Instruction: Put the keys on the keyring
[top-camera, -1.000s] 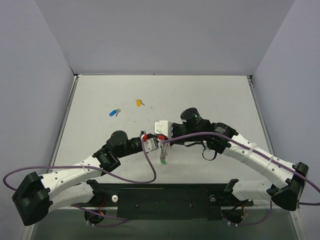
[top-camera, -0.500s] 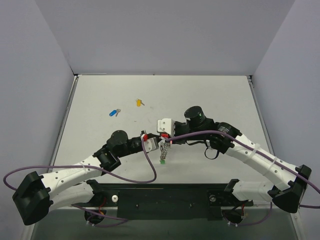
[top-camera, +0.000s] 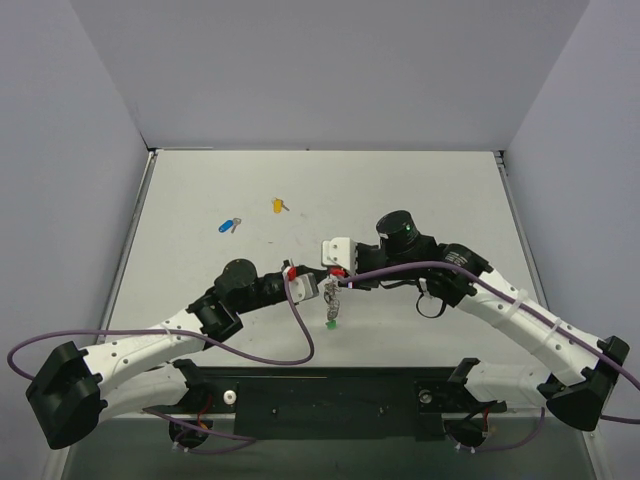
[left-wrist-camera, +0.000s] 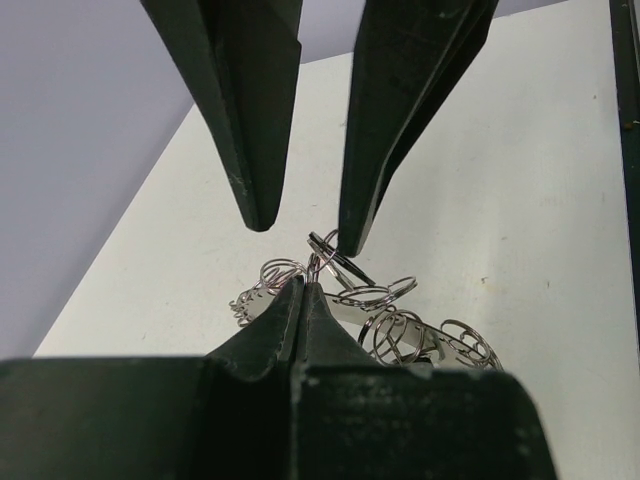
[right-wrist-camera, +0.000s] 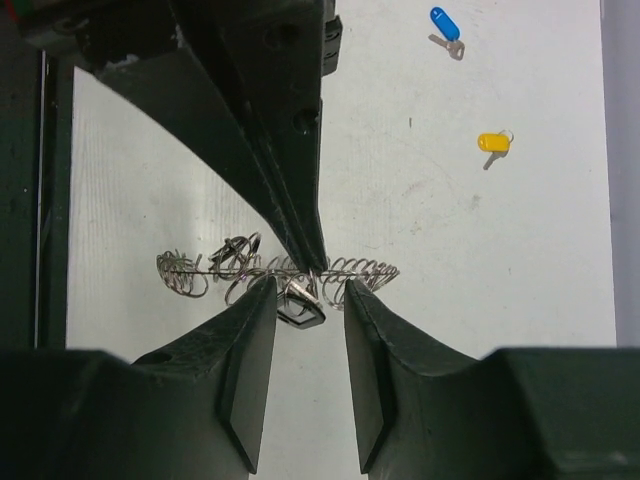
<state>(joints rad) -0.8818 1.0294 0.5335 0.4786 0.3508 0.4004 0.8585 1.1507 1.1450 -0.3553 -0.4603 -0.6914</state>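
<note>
Keyring (right-wrist-camera: 370, 268) loops show clearly from wrists; green key (top-camera: 329, 324) only overhead.

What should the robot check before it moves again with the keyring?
1. The left gripper pinches the keyring: ok.
2. The right gripper is open around a loop: ok.
3. The green key is threaded on: cannot tell.
4. The blue key is on the keyring: not ok, it lies on the table.
5. The yellow key is on the keyring: not ok, it lies on the table.
</note>
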